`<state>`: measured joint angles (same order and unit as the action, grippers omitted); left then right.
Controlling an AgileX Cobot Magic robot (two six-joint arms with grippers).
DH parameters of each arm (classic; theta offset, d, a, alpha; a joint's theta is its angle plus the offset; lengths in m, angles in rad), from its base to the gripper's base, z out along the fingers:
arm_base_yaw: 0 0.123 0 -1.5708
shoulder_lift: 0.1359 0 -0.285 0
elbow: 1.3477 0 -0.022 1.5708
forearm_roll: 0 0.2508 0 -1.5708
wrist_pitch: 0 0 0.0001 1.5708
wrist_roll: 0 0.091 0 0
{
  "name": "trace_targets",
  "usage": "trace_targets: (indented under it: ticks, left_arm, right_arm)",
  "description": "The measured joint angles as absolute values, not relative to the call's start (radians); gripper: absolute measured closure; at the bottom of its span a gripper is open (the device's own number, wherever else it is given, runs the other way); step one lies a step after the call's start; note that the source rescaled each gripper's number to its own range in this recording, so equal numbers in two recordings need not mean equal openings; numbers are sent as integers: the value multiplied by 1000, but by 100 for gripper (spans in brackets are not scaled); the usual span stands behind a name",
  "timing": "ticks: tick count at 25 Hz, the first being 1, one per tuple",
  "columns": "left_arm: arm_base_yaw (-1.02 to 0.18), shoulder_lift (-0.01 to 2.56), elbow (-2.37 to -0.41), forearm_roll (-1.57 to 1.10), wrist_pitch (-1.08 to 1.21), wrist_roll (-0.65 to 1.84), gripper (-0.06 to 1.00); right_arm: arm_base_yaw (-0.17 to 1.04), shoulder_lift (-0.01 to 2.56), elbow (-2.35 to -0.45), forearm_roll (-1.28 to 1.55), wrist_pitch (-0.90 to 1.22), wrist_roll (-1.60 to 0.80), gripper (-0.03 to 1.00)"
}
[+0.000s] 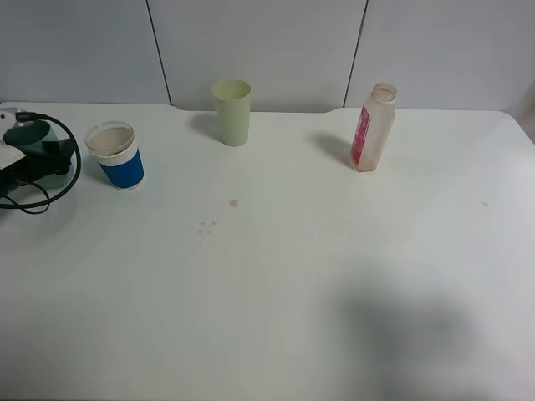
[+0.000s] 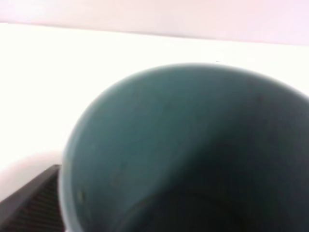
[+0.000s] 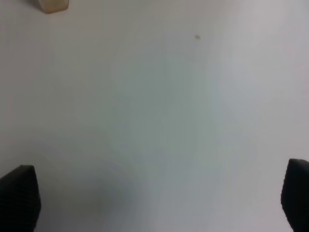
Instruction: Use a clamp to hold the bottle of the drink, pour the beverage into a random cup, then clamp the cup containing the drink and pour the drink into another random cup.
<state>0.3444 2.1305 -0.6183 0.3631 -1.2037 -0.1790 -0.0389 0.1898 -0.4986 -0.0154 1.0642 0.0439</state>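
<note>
The plain teal-green tumbler with the darker teal inside [image 1: 32,138] is standing at the far left edge of the white worktop [image 1: 276,284], with the left tool [image 1: 38,159] sitting around it. In the left wrist view the tumbler's dark teal interior [image 2: 193,154] is filling just over half the picture, and one black ribbed finger [image 2: 34,205] is showing just beside its wall (whether it is pressing on the wall or standing slightly off, I cannot tell, so the left tool's state is staying undecided).

Just beside the tumbler, toward the middle, the short white cup with the wide blue band and pinkish-beige inside [image 1: 114,155] is standing upright. Farther back, near the wall, the taller pale yellow-green cup [image 1: 232,111] is standing upright too. Well apart to the right, the small clear plastic bottle with the pink-red label [image 1: 372,127] is standing upright with no cap on its wide neck.

A few small reddish-brown spots [image 1: 233,203] are lying on the worktop between the cups and the front.

The right tool [image 3: 159,203] is hanging wide open over bare worktop, its two black fingertips [image 3: 19,195] standing far apart at the picture's edges, with nothing between them.
</note>
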Motion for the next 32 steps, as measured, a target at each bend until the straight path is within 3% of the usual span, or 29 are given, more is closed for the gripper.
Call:
trace_targets:
  ticks: [23, 32]
  left_arm:
    - [344, 1941, -592, 363, -1204, -216, 36]
    - [344, 1812, -591, 476, -1204, -225, 36]
  right_arm:
    - [-39, 190, -499, -15, 1064, 44, -3]
    - [-39, 190, -499, -15, 1064, 44, -3]
